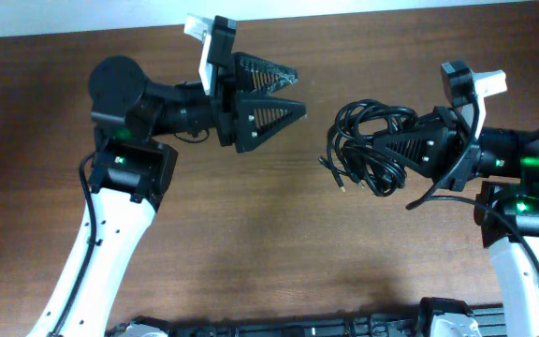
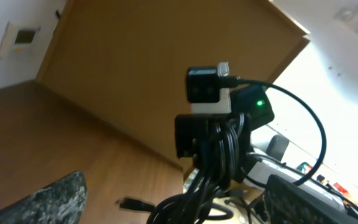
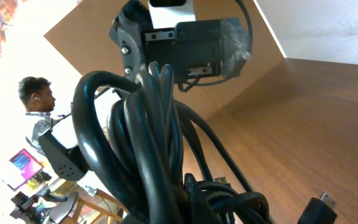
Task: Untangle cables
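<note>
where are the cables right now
Overhead view, right of centre: the cables are bunched in the shut right end effector, apart from the open left end effector.

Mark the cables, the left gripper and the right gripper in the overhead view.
cables (image 1: 356,124): overhead view, on the upper loops of the bunch.
left gripper (image 1: 301,89): overhead view, in the gap between its open fingertips.
right gripper (image 1: 382,145): overhead view, at its fingertips, shut on the cables.
</note>
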Available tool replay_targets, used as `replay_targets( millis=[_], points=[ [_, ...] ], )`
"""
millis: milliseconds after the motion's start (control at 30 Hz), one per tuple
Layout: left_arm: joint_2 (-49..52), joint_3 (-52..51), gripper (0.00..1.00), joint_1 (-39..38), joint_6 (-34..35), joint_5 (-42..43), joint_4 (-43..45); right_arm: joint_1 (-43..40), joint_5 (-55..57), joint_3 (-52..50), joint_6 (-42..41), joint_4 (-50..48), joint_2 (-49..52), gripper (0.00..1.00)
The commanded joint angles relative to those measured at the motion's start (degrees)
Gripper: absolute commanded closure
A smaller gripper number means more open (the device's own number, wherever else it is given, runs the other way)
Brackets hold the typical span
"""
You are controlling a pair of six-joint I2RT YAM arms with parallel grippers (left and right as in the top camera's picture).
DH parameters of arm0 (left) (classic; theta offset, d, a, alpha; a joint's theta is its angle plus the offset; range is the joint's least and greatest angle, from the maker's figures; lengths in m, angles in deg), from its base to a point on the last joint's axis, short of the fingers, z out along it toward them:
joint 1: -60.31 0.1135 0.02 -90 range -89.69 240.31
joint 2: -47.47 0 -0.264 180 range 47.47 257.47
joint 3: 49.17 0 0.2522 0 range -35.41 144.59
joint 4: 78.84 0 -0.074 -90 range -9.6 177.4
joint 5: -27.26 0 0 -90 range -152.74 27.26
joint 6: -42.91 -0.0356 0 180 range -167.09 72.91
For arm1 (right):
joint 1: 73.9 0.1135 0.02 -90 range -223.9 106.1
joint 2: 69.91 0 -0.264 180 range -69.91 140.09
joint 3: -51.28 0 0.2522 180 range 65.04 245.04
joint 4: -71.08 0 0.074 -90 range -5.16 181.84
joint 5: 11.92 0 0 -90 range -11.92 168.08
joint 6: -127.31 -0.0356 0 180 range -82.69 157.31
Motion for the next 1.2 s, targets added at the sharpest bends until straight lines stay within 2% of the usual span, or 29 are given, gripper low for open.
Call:
replay_targets(
  millis=[0, 200, 533, 700, 967, 1167],
  points=[
    [-0.98, 0.94, 0.07, -0.04, -3.54, 1.95, -1.70, -0.26, -0.28, 0.44, -0.42, -0.20, -0.22, 0.96],
    [-0.98, 0.94, 0.03, -1.62, -3.54, 8.20, -1.70, -0.24, -0.26, 0.44, -0.37, -0.20, -0.22, 0.96],
    [-0.98, 0.94, 0.01, -9.11, -3.52, 4.42, -1.73, -0.26, 1.79, 0.44, -0.39, -0.22, -0.22, 0.96],
    [-0.98, 0.94, 0.01, -10.05, -3.50, 2.47, -1.73, -0.26, 5.70, 0.46, -0.35, -0.24, -0.22, 0.96],
    [-0.98, 0.94, 0.01, -7.85, -2.16, -13.00, -1.73, -0.26, 18.16, 0.46, -0.13, -0.24, 0.20, 0.96],
    [-0.98, 0.94, 0.01, -8.04, 0.35, -16.31, -1.31, -0.24, 21.24, 0.46, -0.13, -0.24, 1.73, 0.96]
  ],
)
